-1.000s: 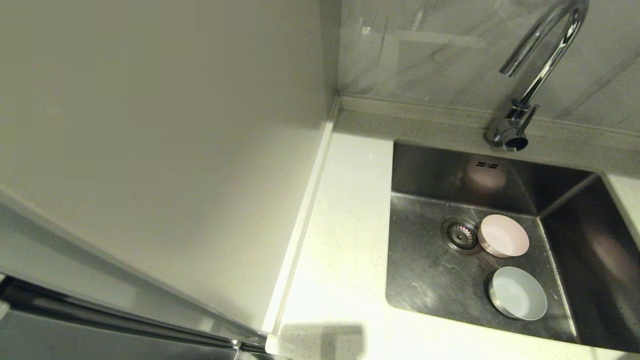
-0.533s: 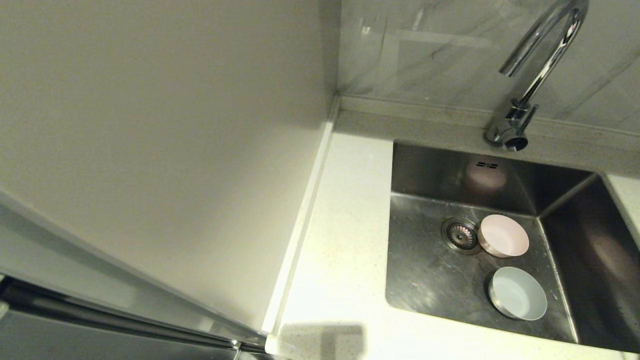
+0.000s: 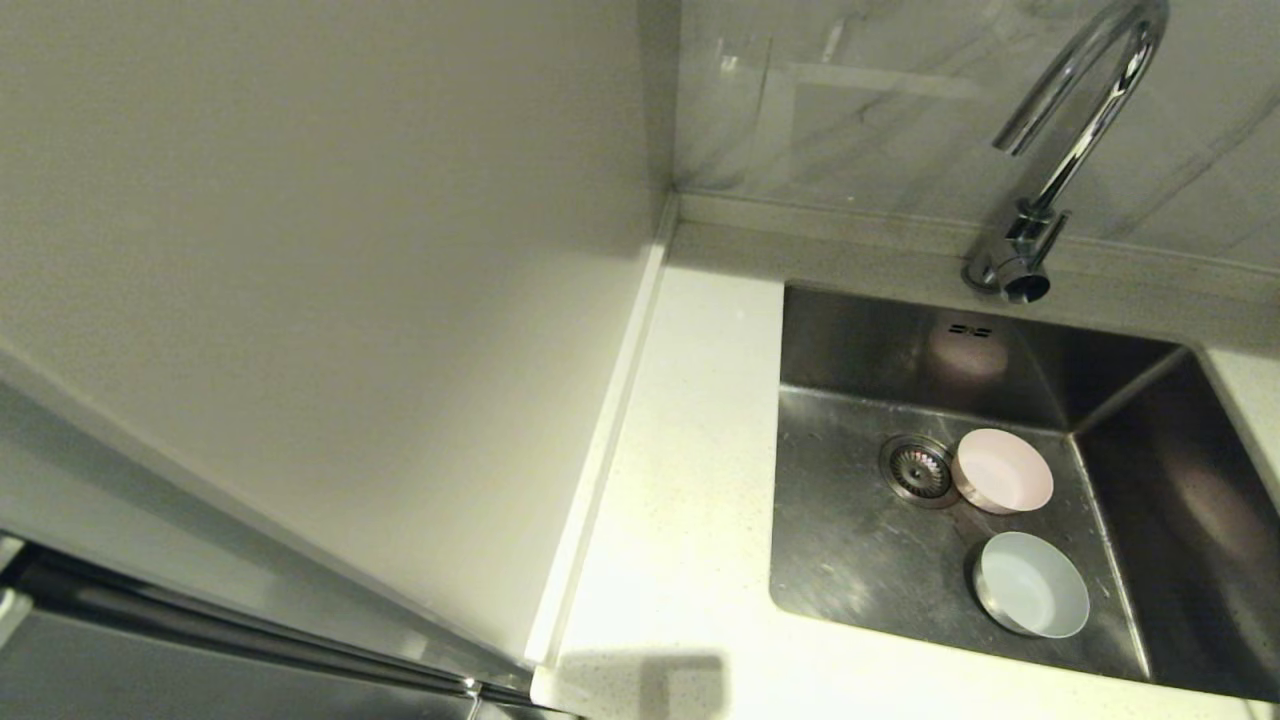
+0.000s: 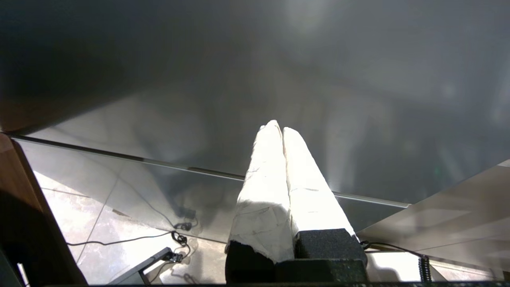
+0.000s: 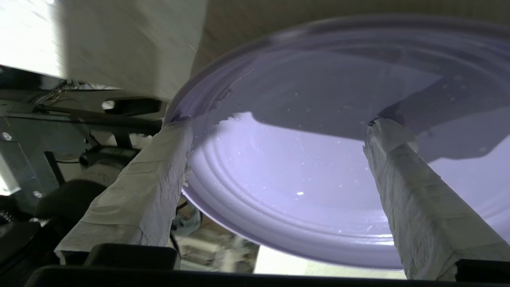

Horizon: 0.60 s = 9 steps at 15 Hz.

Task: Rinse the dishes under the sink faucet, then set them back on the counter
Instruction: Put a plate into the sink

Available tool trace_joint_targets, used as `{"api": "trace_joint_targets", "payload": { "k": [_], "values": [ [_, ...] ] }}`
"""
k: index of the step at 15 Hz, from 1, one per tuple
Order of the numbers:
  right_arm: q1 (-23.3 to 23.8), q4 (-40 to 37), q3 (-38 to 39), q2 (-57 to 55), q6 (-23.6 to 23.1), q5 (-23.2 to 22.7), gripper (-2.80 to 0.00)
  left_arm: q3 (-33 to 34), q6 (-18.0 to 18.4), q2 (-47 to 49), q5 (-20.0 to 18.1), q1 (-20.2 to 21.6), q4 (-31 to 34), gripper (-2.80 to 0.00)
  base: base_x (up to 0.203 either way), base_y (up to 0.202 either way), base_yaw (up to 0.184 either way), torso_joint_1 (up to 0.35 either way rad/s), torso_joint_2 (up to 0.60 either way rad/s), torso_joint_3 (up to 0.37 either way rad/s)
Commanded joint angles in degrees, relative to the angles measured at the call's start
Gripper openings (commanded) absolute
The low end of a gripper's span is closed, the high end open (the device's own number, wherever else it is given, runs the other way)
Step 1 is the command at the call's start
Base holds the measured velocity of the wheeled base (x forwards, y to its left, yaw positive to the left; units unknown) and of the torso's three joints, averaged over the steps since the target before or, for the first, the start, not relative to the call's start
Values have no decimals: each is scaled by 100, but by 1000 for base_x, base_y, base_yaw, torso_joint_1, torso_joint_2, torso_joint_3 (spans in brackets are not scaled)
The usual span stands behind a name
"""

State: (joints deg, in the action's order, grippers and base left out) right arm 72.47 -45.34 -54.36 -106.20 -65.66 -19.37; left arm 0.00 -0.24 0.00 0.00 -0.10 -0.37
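Observation:
The pale pink bowl [image 3: 1003, 470] stands in the steel sink [image 3: 850, 540] beside the round drain [image 3: 917, 470]. The blue-white bowl [image 3: 1032, 598] sits just in front of it. The chrome faucet [image 3: 1075, 130] arches over the sink's back edge. Neither gripper shows in the head view. In the right wrist view my right gripper [image 5: 277, 125] holds the wet lilac plate [image 5: 303, 167] off the surfaces, one finger at its rim and the other against its face. My left gripper [image 4: 279, 129] is shut and empty, parked low before a grey cabinet front.
The white speckled counter [image 3: 690, 480] runs along the sink's left side to the front edge. A cream wall panel [image 3: 300, 250] rises on the left, with a dark bar handle [image 3: 200, 630] below it. Cables lie on the floor [image 4: 119, 239] under the left arm.
Both bowls keep their places in the sink. The head view has shifted by a few pixels, nothing else visibly differs.

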Motion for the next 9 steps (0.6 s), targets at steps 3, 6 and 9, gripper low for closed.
{"api": "trace_joint_targets", "payload": {
  "k": [3,6,9],
  "values": [
    [-801,301,-60,64,-18,-275,0,18,-3,0,0,1,-7,-280,0,0,0,0,0,0],
    [-1157,609,-165,91,40,-296,0,18,-3,0,0,1,2,-280,0,0,0,0,0,0],
    [-1526,1071,-265,91,333,-369,0,18,-3,0,0,1,2,-280,0,0,0,0,0,0]
  ]
}}
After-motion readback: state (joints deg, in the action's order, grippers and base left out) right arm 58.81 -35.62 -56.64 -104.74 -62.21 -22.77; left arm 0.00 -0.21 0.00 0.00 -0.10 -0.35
